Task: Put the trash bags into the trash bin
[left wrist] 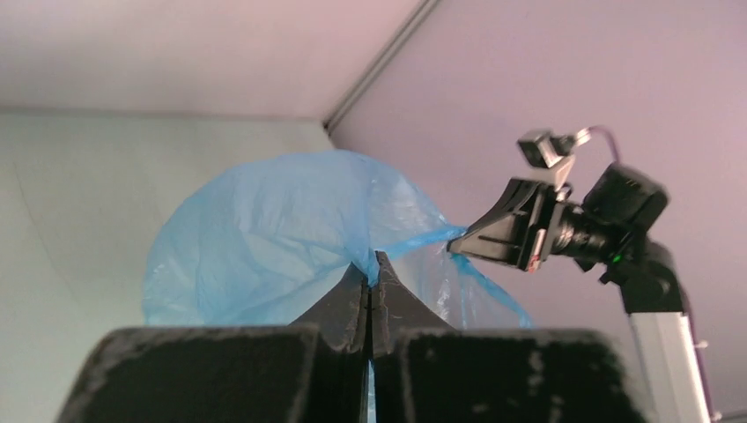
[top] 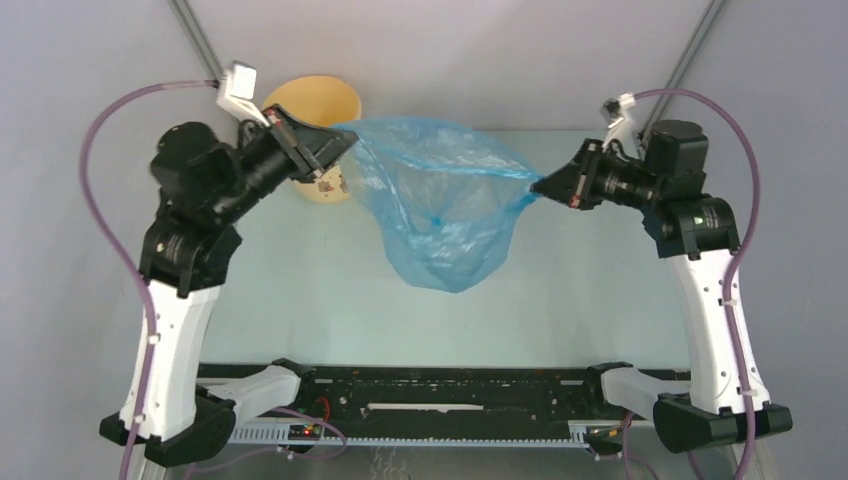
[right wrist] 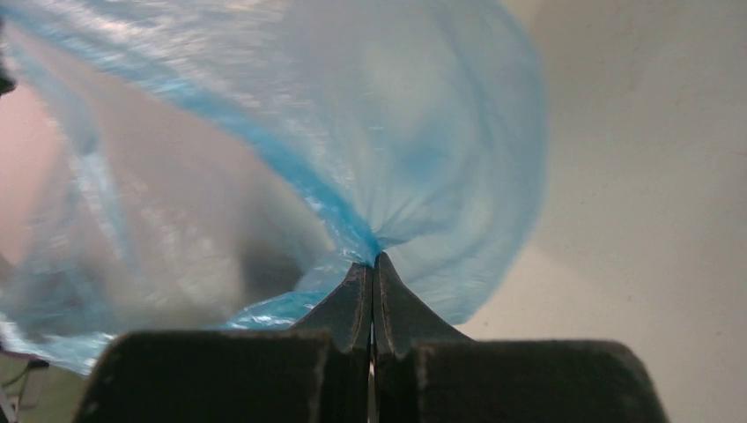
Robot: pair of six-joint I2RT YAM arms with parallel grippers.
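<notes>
From the top camera I see the light-blue trash bag (top: 440, 215) stretched in the air between both arms above the table (top: 300, 300). Its mouth is pulled open and its body sags toward the near side. The left gripper (top: 347, 140) pinches the bag's left rim. In this view it overlaps the pale-yellow trash bin (top: 318, 98), which stands upright at the far left of the table. The bag's left edge crosses the bin's right side, but the bag is not inside it. The right gripper (top: 541, 186) pinches the opposite rim, well apart from the bin.

On the left wrist camera my jaws are pressed together with a fold of blue film caught at their tips. The bag billows out beyond them, and the right gripper holds its far edge.

On the right wrist camera the jaws are likewise closed on a gathered bunch of film. The bag fans out wide and blurred above them.
</notes>
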